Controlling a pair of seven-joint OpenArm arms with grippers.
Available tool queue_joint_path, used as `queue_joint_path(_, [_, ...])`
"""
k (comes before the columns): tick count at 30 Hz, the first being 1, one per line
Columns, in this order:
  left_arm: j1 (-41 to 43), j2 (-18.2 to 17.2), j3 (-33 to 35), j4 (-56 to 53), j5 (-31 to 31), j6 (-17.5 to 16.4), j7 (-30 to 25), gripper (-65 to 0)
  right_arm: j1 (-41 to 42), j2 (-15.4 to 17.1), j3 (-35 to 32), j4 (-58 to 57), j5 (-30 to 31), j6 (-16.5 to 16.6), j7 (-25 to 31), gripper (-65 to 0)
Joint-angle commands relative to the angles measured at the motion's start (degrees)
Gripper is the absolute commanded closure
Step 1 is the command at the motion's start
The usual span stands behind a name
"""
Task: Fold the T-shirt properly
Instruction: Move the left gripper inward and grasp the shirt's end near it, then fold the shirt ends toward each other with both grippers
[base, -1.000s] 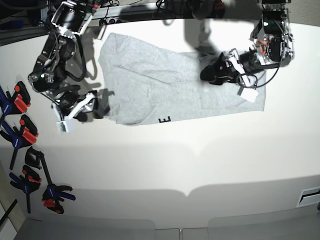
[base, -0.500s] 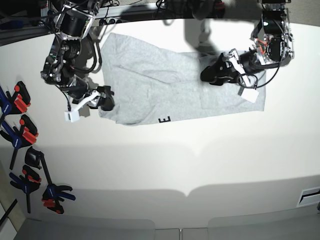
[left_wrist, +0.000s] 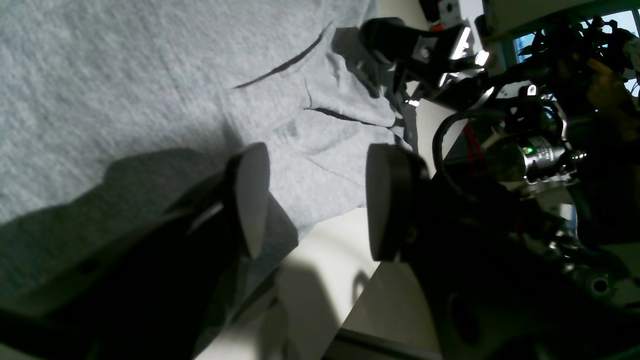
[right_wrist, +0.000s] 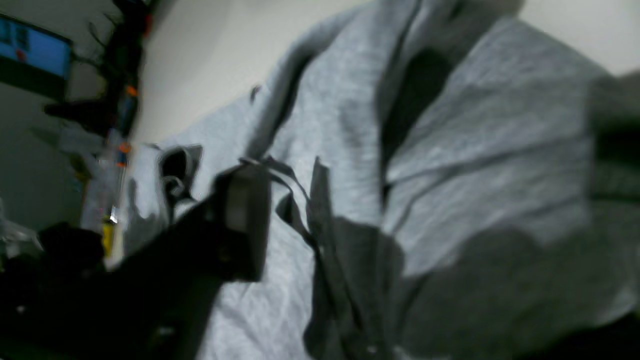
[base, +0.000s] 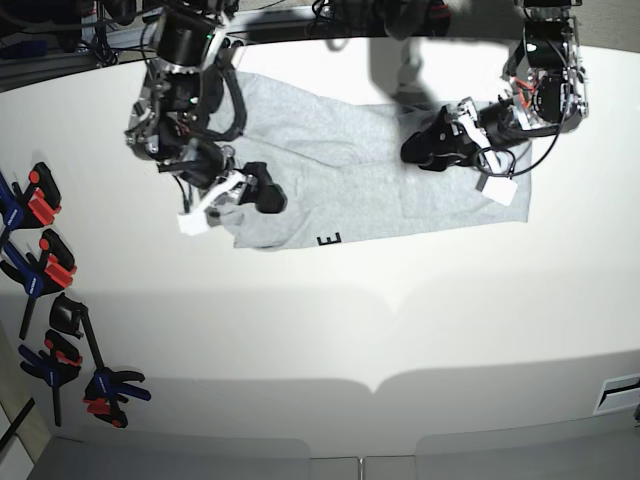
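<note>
Left fingers (left_wrist: 248, 205) part open, nothing between them; poised at an edge of the large light heather-grey cotton T-shirt (base: 340, 170), one pad over cloth, the other out toward the bare white worktop (base: 400, 350). Right fingers (right_wrist: 240, 220) down on the opposite end of the garment; wrist view too blurred to tell whether spread or pinching a ridge of fabric.

Spread across the far part of the worktop between the two arms, mostly flat, plain side up, with a black printed letter E (base: 330, 239) peeping out at the near hem. Bunched and creased around the right fingers, smoother toward the left ones. Judged partway through the job: already folded lengthwise into a long strip, with the halving still to come.

Row of blue-and-black clamps with red grips (base: 40, 270) along the worktop's edge on the right arm's side, well apart from the cloth. No stray item lying on the shirt. Likeliest hindrance: the wrinkles beside the right fingers, probably wanting smoothing before any further crease is set.
</note>
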Motion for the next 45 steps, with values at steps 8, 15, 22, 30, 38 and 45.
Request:
queue_joint_path(8, [-0.55, -0.33, -0.22, 1.09, 14.47, -0.63, -13.84, -29.1, 4.35, 1.77, 0.07, 0.07, -2.62, -0.55, -0.11, 0.0])
queue_joint_path(15, [-0.46, -0.26, -0.22, 0.59, 14.95, -0.61, -17.29, -29.1, 9.49, 2.43, 2.08, 0.09, -11.52, -4.44, 1.03, 0.0])
queue_joint_path(22, [-0.48, 1.16, -0.22, -5.77, 16.55, -0.61, -20.52, -29.1, 14.43, 2.38, 6.27, 0.09, -12.74, -4.42, 1.6, 0.0])
queue_joint_path(30, [-4.31, 7.5, -0.22, -19.78, 30.42, -0.63, -29.0, -29.0, 19.87, 0.66, 3.43, 0.48, -12.76, -4.42, -4.22, 0.0])
queue_joint_path(38, [-12.41, 13.29, -0.2, -31.67, 37.27, -0.68, -28.63, -29.0, 20.17, -8.15, -7.37, 6.47, -12.81, -5.07, -5.2, 0.0])
queue_joint_path(45, [-14.43, 13.94, 4.98, -35.47, 37.31, -0.66, -28.68, -29.0, 20.06, -12.29, -18.4, 7.5, -14.86, -8.46, -3.06, 0.0])
